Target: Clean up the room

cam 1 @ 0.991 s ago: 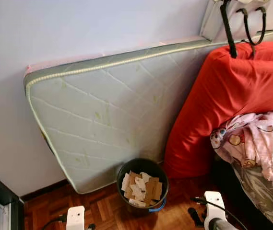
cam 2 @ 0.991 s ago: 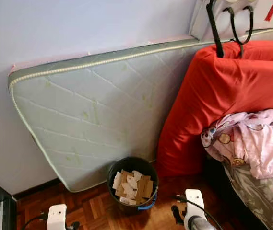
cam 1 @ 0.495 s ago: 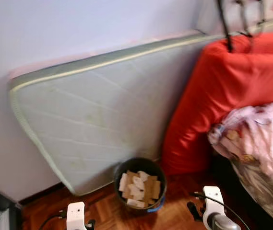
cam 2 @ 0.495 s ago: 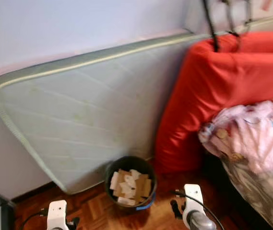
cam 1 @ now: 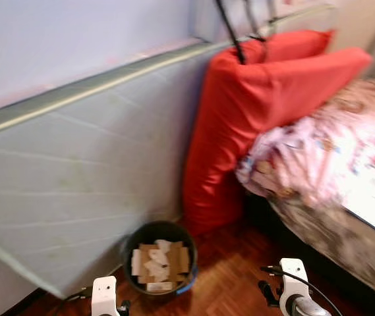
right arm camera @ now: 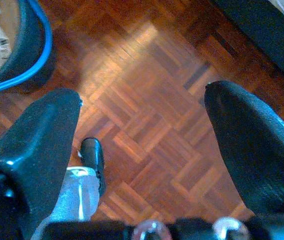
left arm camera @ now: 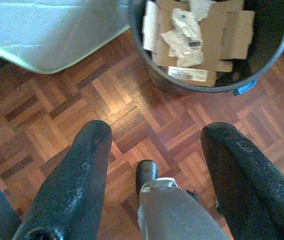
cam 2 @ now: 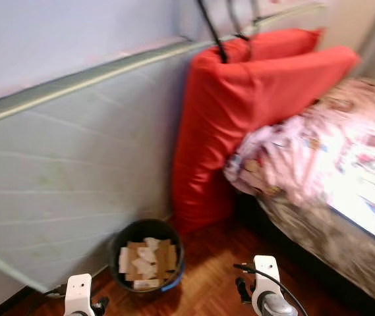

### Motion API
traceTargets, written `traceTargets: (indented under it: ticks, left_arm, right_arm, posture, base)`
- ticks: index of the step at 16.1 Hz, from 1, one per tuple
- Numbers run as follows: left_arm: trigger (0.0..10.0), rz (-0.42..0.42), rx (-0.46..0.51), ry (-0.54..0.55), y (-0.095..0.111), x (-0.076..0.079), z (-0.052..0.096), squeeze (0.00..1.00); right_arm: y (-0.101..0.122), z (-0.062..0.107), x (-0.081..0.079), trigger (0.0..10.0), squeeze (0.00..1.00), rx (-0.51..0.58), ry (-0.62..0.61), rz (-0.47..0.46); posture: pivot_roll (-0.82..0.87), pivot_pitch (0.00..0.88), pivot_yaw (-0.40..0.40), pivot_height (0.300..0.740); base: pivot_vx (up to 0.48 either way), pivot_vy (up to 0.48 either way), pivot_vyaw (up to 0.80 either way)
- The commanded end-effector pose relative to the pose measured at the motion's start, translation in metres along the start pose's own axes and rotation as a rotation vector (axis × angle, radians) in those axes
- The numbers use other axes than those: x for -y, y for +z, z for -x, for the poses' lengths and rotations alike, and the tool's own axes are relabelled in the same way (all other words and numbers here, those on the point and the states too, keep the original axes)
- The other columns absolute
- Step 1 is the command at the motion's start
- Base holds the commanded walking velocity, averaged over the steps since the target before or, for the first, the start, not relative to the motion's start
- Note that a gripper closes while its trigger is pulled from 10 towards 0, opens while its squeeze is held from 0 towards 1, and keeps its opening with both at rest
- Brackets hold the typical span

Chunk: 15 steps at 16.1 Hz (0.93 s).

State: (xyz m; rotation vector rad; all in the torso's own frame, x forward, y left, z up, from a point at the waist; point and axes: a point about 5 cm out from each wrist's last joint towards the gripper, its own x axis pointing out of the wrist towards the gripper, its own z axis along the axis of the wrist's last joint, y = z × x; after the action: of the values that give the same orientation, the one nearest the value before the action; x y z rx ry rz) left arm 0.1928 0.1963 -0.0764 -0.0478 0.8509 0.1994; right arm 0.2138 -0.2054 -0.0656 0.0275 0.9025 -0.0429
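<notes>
Your left gripper (left arm camera: 154,150) and right gripper (right arm camera: 142,125) hang low over the floor (right arm camera: 146,75), fingers spread wide, empty; the bin (left arm camera: 211,45) of cardboard sits near the left one.

left end effector (left arm camera: 154,150): thick black textured fingers | wrists: white housings, black cables | forearm (cam 1: 302,306): silver

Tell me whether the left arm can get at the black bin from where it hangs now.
Probably yes. The left gripper hangs open over bare wood floor, and the black bin full of cardboard scraps stands just beyond its fingertips with nothing between. The pale mattress leans off to one side, clear of that path.
</notes>
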Motion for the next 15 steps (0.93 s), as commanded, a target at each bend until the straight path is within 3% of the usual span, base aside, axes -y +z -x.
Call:
traceTargets:
  ticks: [1, 15]
  left_arm:
    - [10.0, -0.011, -0.017, 0.001, -0.0055, -0.001, 0.0012, 0.0]
    - [10.0, -0.011, -0.017, 0.001, -0.0055, -0.001, 0.0012, 0.0]
  right_arm:
    - [-0.0044, 0.0005, 0.0003, 10.0, 0.0, -0.019, 0.0, 0.004]
    - [-0.0044, 0.0005, 0.0003, 10.0, 0.0, -0.019, 0.0, 0.004]
  posture:
    - [0.0, 0.0, -0.037, 0.719]
    - [0.0, 0.0, -0.037, 0.719]
  base:
    - [0.0, 0.0, -0.79]
    - [0.0, 0.0, -0.79]
